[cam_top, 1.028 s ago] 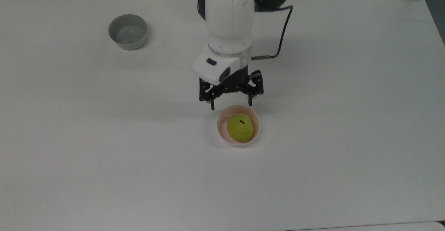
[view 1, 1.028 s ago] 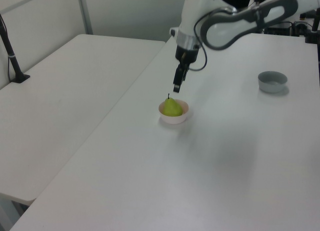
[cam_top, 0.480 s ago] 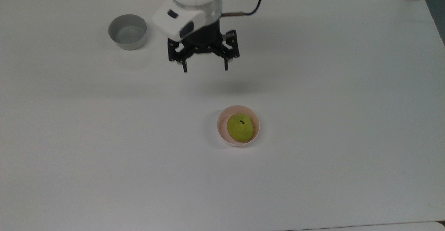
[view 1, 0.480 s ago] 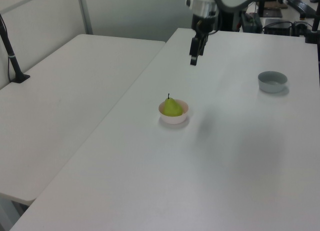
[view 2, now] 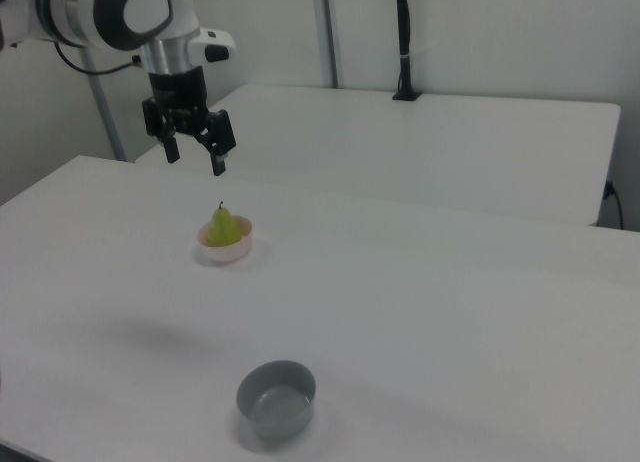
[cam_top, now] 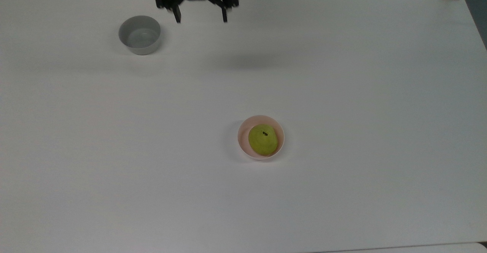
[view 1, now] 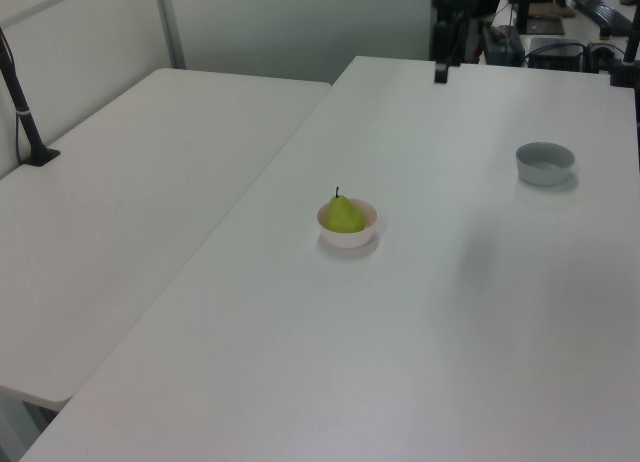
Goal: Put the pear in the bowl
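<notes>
Since a second ago, the gripper has been lifted up and away from the bowl. Its fingers are spread wide and nothing is held. The pear is seen upright inside the pink bowl on the tabletop.

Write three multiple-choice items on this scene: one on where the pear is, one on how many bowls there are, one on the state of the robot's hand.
1. Where is the pear?
A. On the bare table
B. In the pink bowl
C. In the grey bowl

2. How many bowls stand on the table?
A. One
B. Two
C. Three

3. What state is the hand in?
A. Open and empty
B. Shut on the pear
C. Shut on a bowl

Key:
1 B: the pear sits upright inside the pink bowl.
2 B: the pink bowl and the grey bowl.
3 A: the hand hangs above the table, fingers apart, holding nothing.
</notes>
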{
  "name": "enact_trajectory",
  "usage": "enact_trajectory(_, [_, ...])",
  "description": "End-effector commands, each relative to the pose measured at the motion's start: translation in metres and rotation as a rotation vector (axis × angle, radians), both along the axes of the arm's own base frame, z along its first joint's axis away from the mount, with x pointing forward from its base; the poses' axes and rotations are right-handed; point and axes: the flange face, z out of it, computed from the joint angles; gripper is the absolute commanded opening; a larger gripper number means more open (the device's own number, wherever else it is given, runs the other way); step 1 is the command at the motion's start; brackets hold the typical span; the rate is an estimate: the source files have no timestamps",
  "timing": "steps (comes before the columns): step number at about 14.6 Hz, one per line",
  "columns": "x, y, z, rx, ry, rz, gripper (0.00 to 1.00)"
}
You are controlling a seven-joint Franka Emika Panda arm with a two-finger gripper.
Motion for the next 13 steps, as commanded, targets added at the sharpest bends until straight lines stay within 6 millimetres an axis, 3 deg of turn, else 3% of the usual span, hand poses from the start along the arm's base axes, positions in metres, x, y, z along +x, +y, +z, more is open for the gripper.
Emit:
enact_trajectory(1, [-0.033, -0.019, 0.024, 0.003, 0.027, -0.034, 1.0])
enact_trajectory(6, [-0.043, -0.049, 0.029, 0.007, 0.015, -0.045, 1.0])
enact_trajectory(13, [-0.025, -0.062, 0.029, -0.009, -0.1, 0.025, 1.0])
